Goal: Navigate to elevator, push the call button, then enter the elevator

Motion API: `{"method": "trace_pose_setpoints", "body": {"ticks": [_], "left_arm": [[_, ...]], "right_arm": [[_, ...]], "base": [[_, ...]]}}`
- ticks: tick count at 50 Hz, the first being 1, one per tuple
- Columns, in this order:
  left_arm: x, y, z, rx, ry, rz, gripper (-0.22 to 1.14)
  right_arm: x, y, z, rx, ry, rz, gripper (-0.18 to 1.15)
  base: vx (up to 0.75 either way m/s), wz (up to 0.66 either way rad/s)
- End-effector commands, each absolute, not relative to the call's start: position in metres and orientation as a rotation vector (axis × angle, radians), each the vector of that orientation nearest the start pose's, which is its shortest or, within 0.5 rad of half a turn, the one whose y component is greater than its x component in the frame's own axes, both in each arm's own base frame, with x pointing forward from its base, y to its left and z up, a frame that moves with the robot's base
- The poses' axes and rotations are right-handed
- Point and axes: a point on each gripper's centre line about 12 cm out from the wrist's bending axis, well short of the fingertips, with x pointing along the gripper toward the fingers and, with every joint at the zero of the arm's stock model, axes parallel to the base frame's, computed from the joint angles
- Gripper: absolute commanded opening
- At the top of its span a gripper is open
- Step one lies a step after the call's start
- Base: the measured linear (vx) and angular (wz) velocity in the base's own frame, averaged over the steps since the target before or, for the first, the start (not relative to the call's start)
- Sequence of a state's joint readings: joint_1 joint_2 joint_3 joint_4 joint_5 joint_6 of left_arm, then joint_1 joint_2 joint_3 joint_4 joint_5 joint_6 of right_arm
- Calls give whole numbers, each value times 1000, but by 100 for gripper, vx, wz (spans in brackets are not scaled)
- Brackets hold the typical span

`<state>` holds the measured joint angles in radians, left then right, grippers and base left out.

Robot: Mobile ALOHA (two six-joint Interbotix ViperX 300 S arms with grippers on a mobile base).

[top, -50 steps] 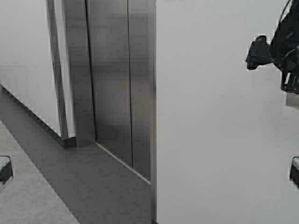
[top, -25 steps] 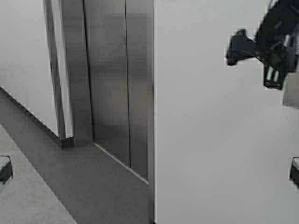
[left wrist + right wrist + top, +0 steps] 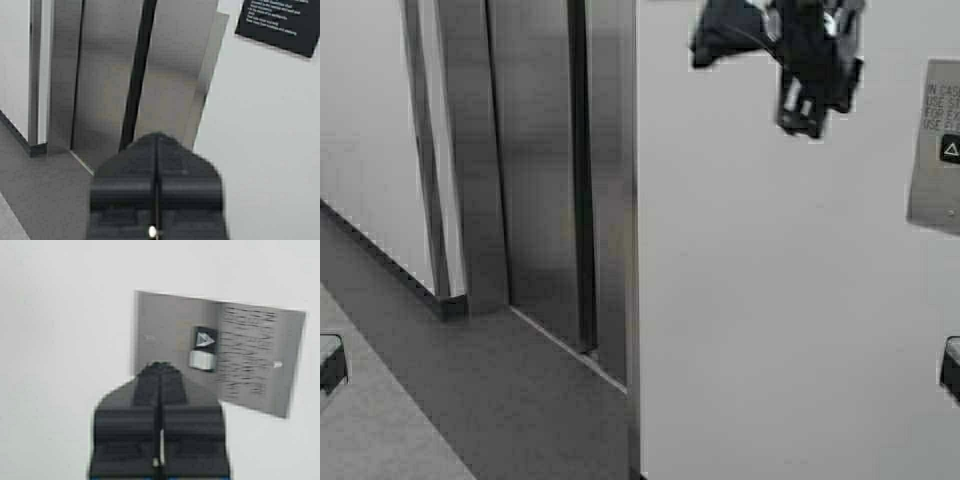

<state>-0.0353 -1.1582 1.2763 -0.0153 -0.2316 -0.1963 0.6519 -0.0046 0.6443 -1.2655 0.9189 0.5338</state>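
The elevator (image 3: pixel 535 170) has brushed steel doors at the left, with a narrow dark gap at the centre seam. It also shows in the left wrist view (image 3: pixel 100 80). The call button plate (image 3: pixel 935 150) is a silver plate at the right edge of the white wall. My right gripper (image 3: pixel 805 105) is raised high before the wall, left of the plate. In the right wrist view it is shut (image 3: pixel 159 366), its tip before the plate (image 3: pixel 165 325), beside the dark arrow button (image 3: pixel 204 339). My left gripper (image 3: pixel 156 137) is shut and empty and points at the elevator doors.
A white wall (image 3: pixel 770 300) fills the right half, its corner meeting the steel frame (image 3: pixel 632 250). A black sign (image 3: pixel 280 22) hangs on the wall beside the elevator. Grey floor (image 3: pixel 440 400) runs along the lower left, with another white wall (image 3: pixel 360 130) at far left.
The robot has moved: the scene has shifted left and the call plate has come into view. My right arm has swung up and left. The door seam has widened into a dark gap.
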Motion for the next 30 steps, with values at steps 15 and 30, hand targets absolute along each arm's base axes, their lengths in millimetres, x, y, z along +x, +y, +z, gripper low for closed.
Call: {"method": "trace_pose_setpoints", "body": {"ticks": [15, 30], "left_arm": [[166, -5, 280, -186, -107, -42, 2], [166, -5, 278, -179, -95, -41, 2]], "right_arm": [[282, 204, 230, -751, 770, 474, 6], [274, 229, 226, -574, 648, 662, 6]], "base": [[-7, -1], [-5, 11]]}}
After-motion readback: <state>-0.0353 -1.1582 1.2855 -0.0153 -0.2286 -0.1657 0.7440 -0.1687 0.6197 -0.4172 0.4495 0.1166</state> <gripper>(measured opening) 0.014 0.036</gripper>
